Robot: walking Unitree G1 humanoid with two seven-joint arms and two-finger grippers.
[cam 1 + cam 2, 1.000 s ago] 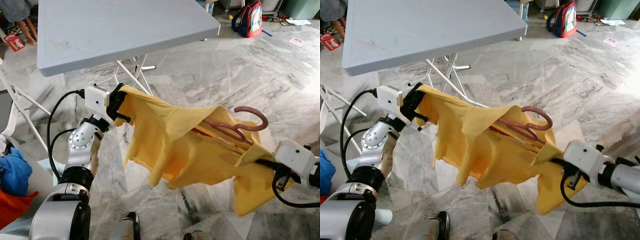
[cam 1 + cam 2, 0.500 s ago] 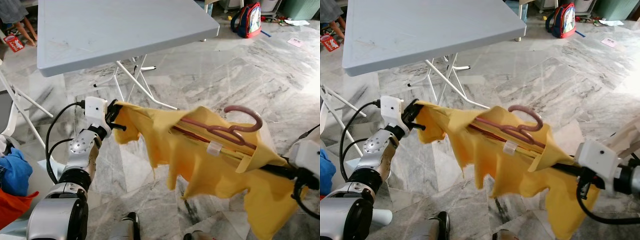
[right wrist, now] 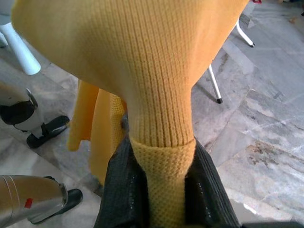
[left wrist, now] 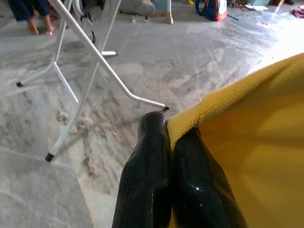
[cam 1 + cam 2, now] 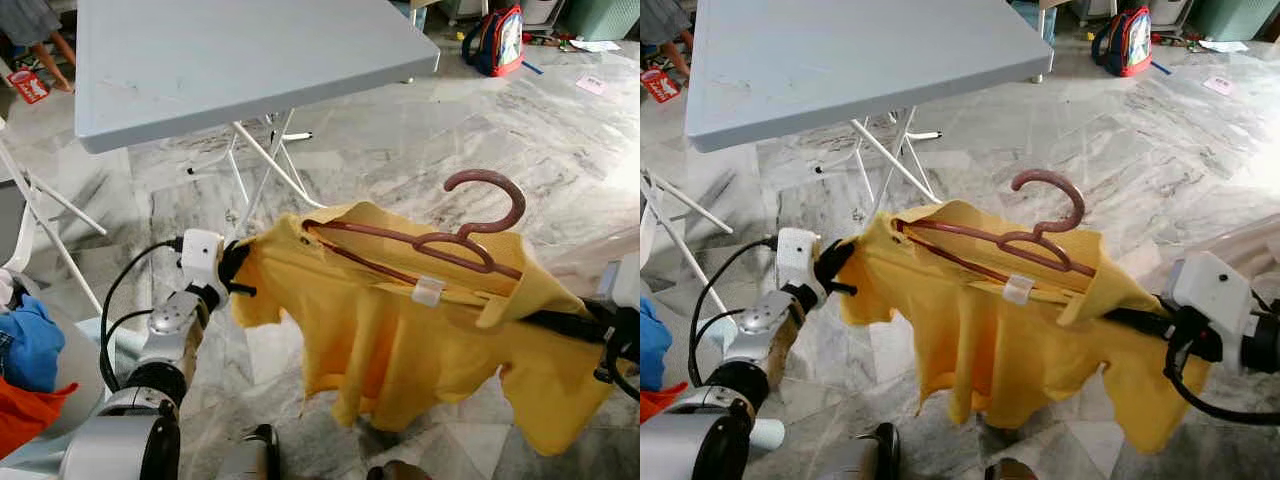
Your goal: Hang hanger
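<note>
The left gripper pinches the yellow polo shirt at nine o'clock; the right gripper clamps its ribbed collar at three. The maroon hanger sits inside the collar.

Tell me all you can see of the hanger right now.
The hanger is a slim reddish-brown one, plastic by the look, with a round hook standing up clear of the cloth. Its arms lie inside the neck opening of the yellow shirt, tilted down toward the robot's right. The shirt hangs stretched above the floor, one end pinched in the left gripper, the other in the right gripper.
</note>
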